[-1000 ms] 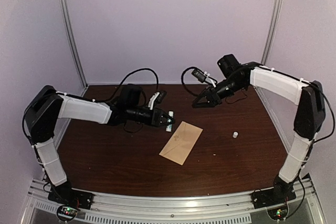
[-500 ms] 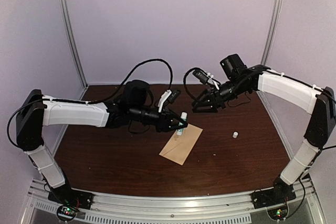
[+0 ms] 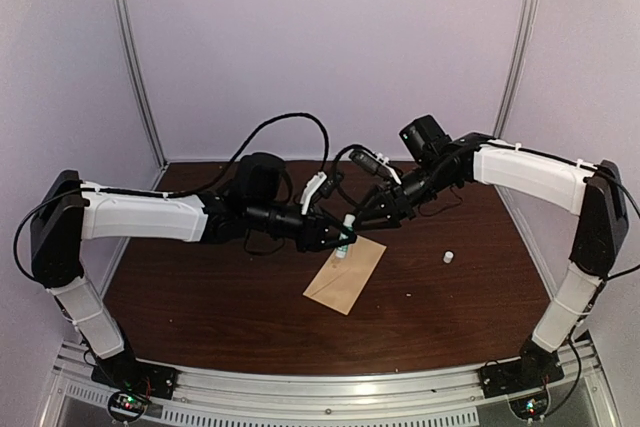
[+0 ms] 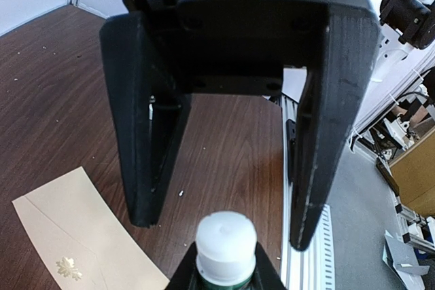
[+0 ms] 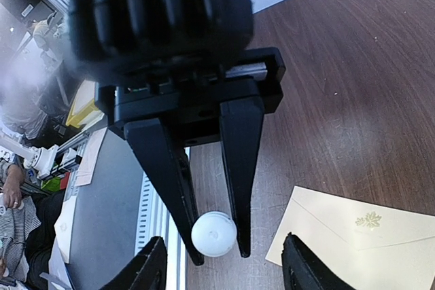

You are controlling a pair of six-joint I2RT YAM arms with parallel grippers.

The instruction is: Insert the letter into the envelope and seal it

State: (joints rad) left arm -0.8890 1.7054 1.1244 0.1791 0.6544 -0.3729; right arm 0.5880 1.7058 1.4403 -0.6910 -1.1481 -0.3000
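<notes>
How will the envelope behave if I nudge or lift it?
The envelope looks thin and lies flat on the smooth wood table, so it would probably slide easily under a nudge. Being paper, it is likely light and floppy if lifted by one corner. No edge stands up, so pinching it off the table may be awkward.

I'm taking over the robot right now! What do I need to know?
The left gripper is shut on a white-capped, green-labelled glue stick, cap up over the tan-brown paper envelope.
The right gripper is open, close to the cap, gripping nothing.
The envelope lies flat on the dark wooden table, flap side up. The letter is not in view, maybe inside.
Done: glue stick in hand. Left: uncap, glue the flap, press it shut.
</notes>
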